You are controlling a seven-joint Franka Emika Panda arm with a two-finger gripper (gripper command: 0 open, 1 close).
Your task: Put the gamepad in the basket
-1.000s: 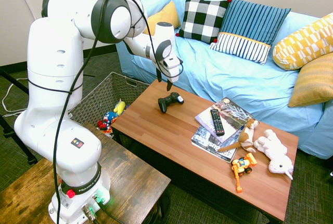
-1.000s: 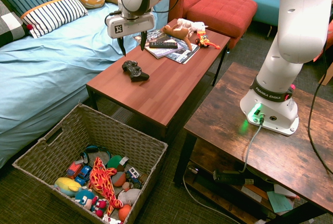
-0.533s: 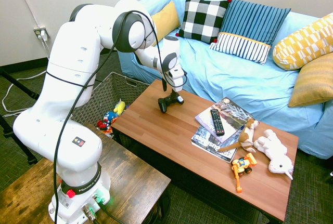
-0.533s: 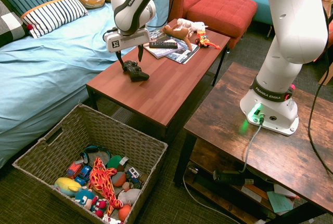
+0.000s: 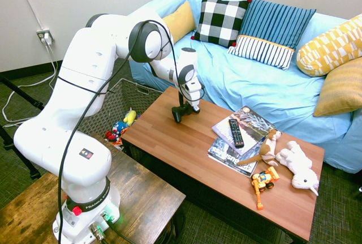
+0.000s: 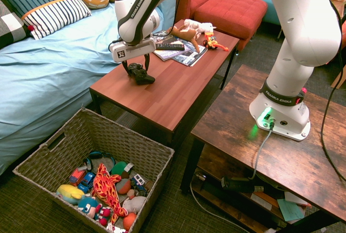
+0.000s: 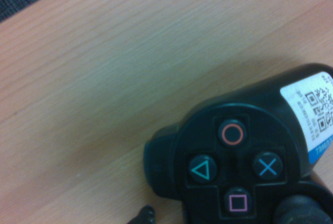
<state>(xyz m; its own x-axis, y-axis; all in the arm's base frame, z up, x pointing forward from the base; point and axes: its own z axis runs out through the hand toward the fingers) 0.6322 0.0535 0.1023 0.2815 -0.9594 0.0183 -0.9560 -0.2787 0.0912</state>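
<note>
the claw (image 6: pixel 137 71) is spread wide, its two fingers pointing down on either side of part of the gamepad (image 6: pixel 141 74). they stand around it rather than clamped on it; whether either one touches the black plastic, i can't tell. the gamepad lies on the desk (image 5: pixel 164 133), near the end closest to the basket (image 6: pixel 65 131).

in the first exterior view the gamepad's long axis slants gently, from lower left up to the right; in the second it drops from upper left to lower right. its button side faces up: the wrist view shows the circle, cross, square and triangle, with a thumbstick (image 7: pixel 302 211) beside them and a white label (image 7: pixel 315 112) on the casing.

the arm (image 5: pixel 90 63) rises, bends over high up and reaches across to the desk, with the wrist low over the gamepad and the hand aimed down, a little tilted.

the basket sits on the floor just off the desk's end, with a heap of toys (image 6: pixel 111 190) inside. farther along the desk, a remote (image 5: pixel 236 133) rests on magazines (image 5: pixel 226 152), near a brown plush (image 5: pixel 267 150), a white plush (image 5: pixel 298 165) and an orange toy vehicle (image 5: pixel 262 182). the blue-covered sofa (image 5: pixel 226 80) runs along the desk's long side.
</note>
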